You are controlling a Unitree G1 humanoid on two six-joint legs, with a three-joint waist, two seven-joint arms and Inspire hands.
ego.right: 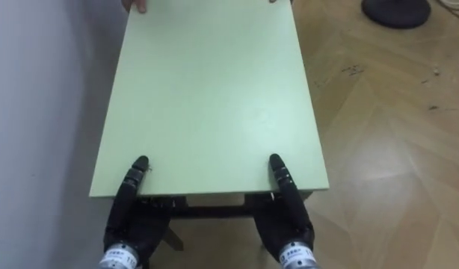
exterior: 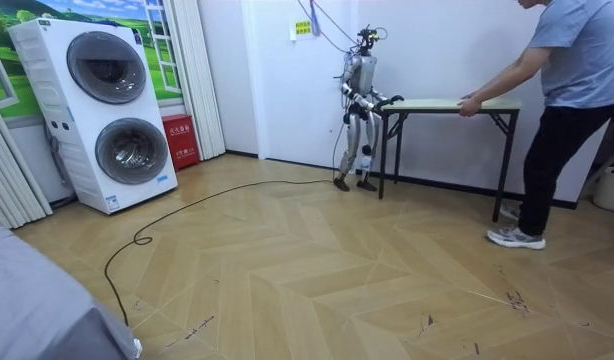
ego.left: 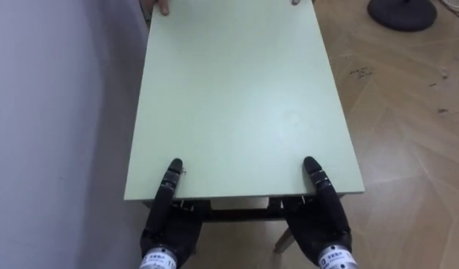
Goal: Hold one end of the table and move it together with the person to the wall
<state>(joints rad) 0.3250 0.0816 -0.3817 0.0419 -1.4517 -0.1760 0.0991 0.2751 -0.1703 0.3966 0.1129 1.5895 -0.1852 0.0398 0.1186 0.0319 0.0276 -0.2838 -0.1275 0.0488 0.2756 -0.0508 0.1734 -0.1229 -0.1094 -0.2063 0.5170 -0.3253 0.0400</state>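
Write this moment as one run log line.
left hand: table near edge | right hand: table near edge | person: holds far end | table: beside wall

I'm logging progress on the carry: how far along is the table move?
Done: both have taken hold. The robot's left hand and right hand are at the near edge of the pale green rectangular table, and the person holds the far edge. In hand: moving the table; the table's black legs appear to stand on the wooden floor beside the white wall. Left: letting go of it.
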